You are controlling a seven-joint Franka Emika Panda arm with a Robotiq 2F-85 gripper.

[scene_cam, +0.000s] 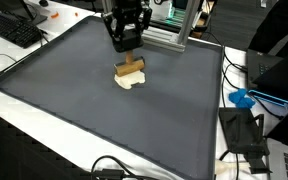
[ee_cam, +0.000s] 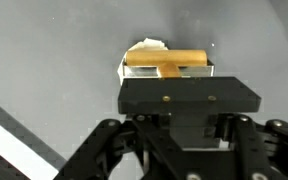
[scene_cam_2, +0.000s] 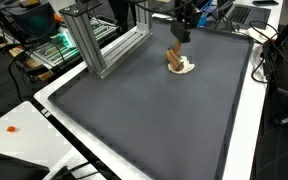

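gripper (scene_cam: 126,46) is closed on the wooden t-block (scene_cam: 131,68) on its cream pad (scene_cam: 129,84), block grasped; exact jaw spacing i cannot tell.

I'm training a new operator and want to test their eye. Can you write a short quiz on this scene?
1. True or false: the wooden block rests on a pale piece rather than on the bare mat.
2. Where is the tool? A) at the block, holding it B) resting on bare mat, far from the block C) off the mat altogether
3. What colour is the mat?

Key: 1 true; 2 A; 3 dark grey.
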